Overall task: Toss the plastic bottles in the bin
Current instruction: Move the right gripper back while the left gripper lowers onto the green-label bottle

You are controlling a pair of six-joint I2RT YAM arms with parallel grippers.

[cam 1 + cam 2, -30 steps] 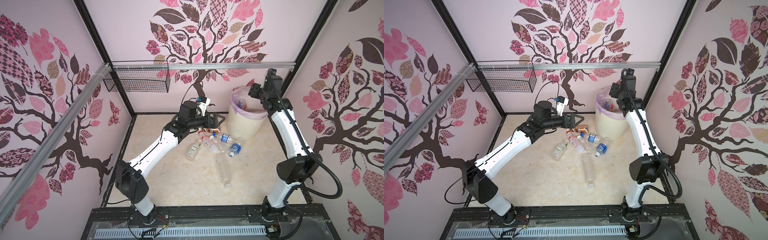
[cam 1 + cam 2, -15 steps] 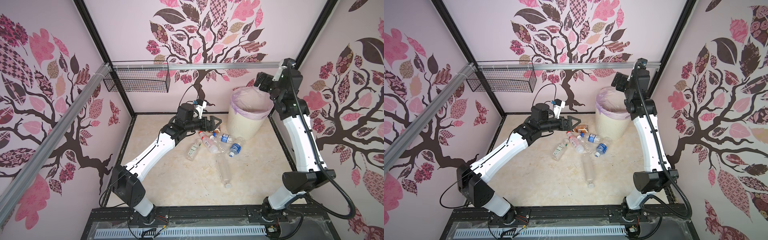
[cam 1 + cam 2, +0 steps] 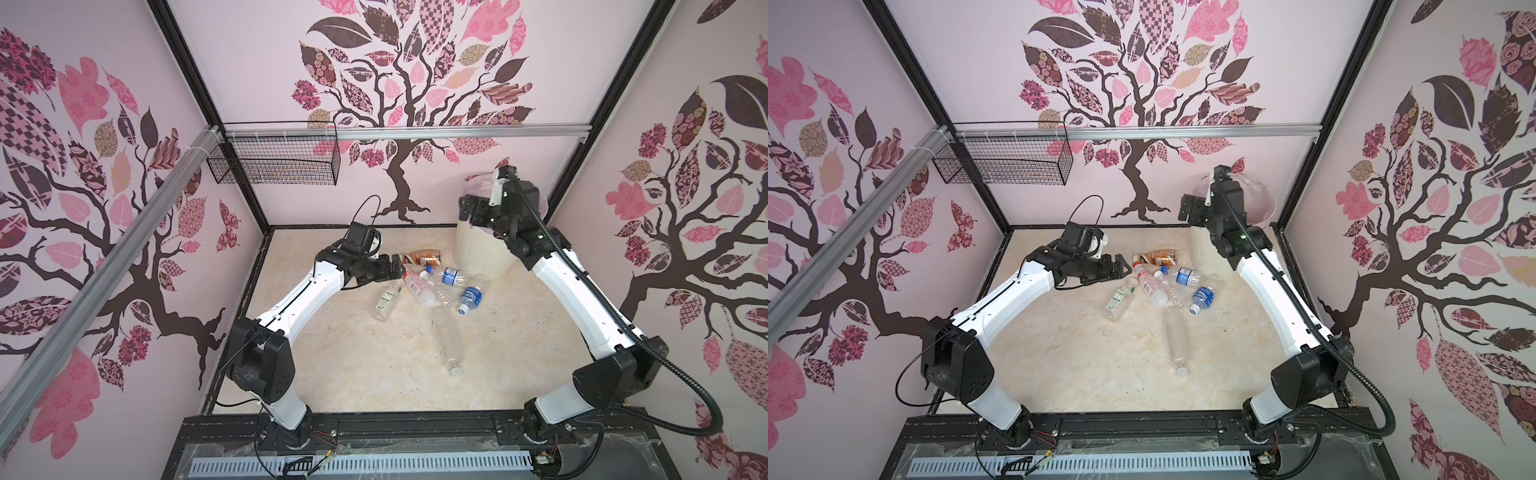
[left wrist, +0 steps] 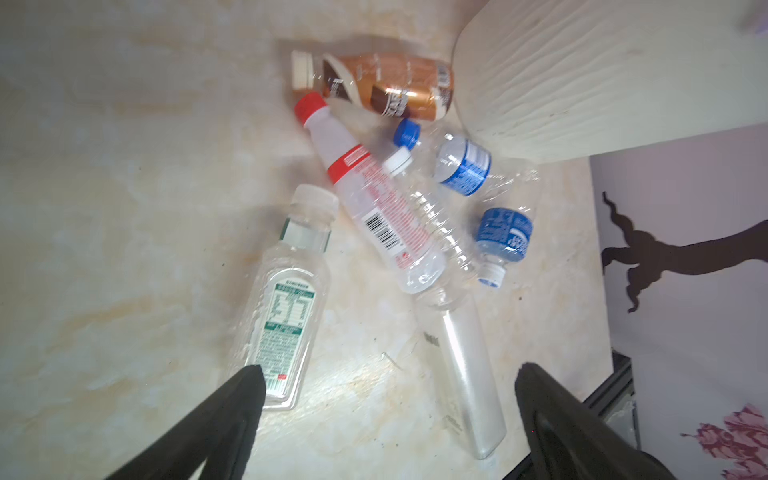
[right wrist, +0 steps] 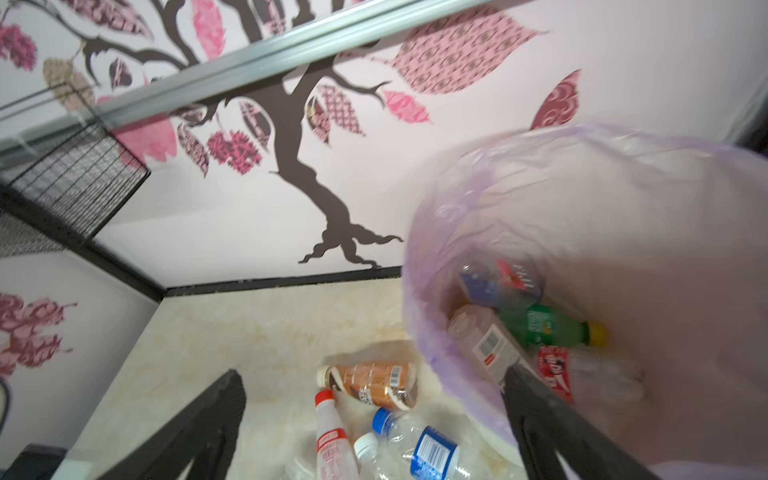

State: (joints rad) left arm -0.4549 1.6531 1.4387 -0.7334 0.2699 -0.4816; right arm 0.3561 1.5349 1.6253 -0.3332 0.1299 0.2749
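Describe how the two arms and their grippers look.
The left arm and right arm have smooth white shells on the long links and chunky black joints. The left gripper and right gripper have black, tapering fingers. A thick ribbed black hose runs along the right arm; a thin black cable loops at the left wrist.

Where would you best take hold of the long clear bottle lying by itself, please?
Probably across its mid-body, from straight above, jaws closing on its two long sides. The long clear bottle lies flat, with bare table on both sides there; its far end nears the other bottles.
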